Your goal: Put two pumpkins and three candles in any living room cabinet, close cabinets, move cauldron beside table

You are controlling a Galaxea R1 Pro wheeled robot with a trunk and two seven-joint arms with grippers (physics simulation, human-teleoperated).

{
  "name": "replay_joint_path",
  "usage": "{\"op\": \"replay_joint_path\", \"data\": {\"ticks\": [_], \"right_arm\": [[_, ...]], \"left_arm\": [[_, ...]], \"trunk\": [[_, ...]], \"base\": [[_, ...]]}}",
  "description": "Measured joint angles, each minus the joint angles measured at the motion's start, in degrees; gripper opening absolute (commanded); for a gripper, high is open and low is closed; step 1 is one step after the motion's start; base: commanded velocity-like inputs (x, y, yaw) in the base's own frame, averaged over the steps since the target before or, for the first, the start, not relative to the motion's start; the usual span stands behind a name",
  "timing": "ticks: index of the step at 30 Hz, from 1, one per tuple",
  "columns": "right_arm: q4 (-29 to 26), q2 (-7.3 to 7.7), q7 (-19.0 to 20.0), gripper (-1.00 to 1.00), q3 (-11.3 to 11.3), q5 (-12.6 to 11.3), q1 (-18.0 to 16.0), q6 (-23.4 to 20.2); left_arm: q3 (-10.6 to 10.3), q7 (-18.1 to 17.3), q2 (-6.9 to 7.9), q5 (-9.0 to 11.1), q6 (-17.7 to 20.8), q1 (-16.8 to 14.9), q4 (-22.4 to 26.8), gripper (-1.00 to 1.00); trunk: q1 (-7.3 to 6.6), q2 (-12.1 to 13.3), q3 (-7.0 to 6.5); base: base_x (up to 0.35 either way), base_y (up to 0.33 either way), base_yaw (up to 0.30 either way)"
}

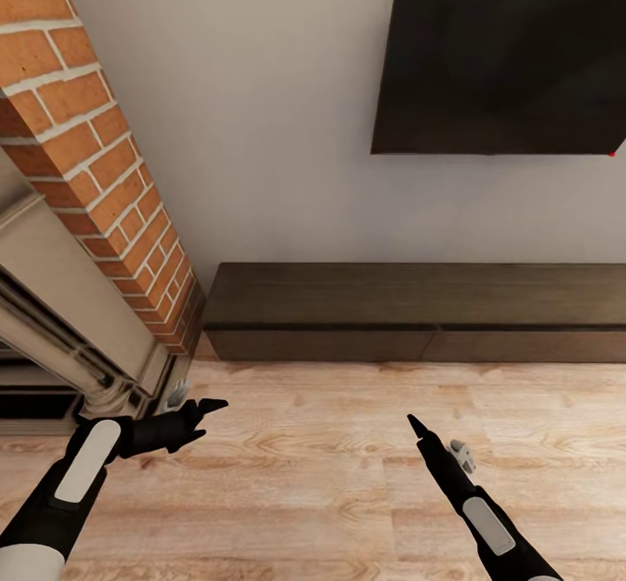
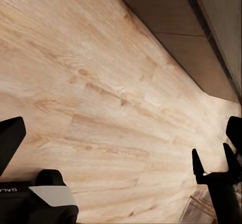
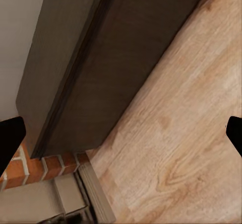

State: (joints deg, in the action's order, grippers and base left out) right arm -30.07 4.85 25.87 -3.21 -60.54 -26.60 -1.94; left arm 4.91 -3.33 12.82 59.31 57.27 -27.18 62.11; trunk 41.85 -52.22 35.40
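The long, low dark-brown cabinet (image 1: 417,313) stands against the wall ahead, all its drawer fronts closed; it also appears in the left wrist view (image 2: 171,17) and the right wrist view (image 3: 101,58). My left gripper (image 1: 214,419) hovers open and empty over the wood floor, short of the cabinet's left end, with its fingers (image 2: 10,138) spread wide. My right gripper (image 1: 413,423) is open and empty too, low over the floor in front of the cabinet's middle, with one fingertip (image 3: 234,133) at the frame edge. The pumpkins, candles and cauldron are out of view.
A red brick chimney (image 1: 96,155) and the ornate grey fireplace (image 1: 61,320) rise close on the left, beside the cabinet's left end. A dark flat screen (image 1: 504,50) hangs on the wall above the cabinet. Light wood floor (image 1: 313,477) stretches between me and the cabinet.
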Motion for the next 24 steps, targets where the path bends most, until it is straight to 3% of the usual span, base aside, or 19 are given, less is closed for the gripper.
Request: {"op": "replay_joint_path", "data": {"ticks": [4,11,13,14,17,24], "right_arm": [[-0.10,0.08,2.07,1.00,0.07,0.14,0.00,-0.21],[-0.36,-0.02,3.08,1.00,0.06,0.37,0.00,0.18],[-0.38,-0.04,3.16,1.00,0.01,0.35,0.00,0.20],[-0.38,-0.04,3.17,1.00,0.02,0.35,0.00,0.21],[-0.38,0.04,3.07,1.00,0.04,0.37,0.00,0.20],[-0.31,-0.13,2.61,1.00,-0.09,-0.14,0.00,0.17]], "left_arm": [[-0.15,-0.01,0.23,1.73,0.03,0.15,0.67,1.00],[-1.40,-0.03,0.21,2.27,0.04,0.22,1.30,1.00],[-1.61,-0.02,0.25,3.63,0.04,0.22,1.33,1.00],[-1.91,-0.02,0.27,5.33,0.04,0.24,1.34,1.00],[-3.82,-0.01,0.32,7.68,0.04,0.26,1.35,1.00],[-4.87,-0.01,0.34,8.70,0.13,0.28,1.35,1.00]], "trunk": [[0.88,-1.61,0.72],[2.42,-4.42,1.98],[2.86,-5.22,2.34],[3.08,-5.62,2.52],[3.74,-6.82,3.06],[5.27,-9.63,4.31]], "base": [[0.000,0.000,0.000],[0.000,0.000,0.000],[0.000,0.000,0.000],[0.000,0.000,0.000],[0.000,0.000,0.000],[0.000,0.000,0.000]]}}
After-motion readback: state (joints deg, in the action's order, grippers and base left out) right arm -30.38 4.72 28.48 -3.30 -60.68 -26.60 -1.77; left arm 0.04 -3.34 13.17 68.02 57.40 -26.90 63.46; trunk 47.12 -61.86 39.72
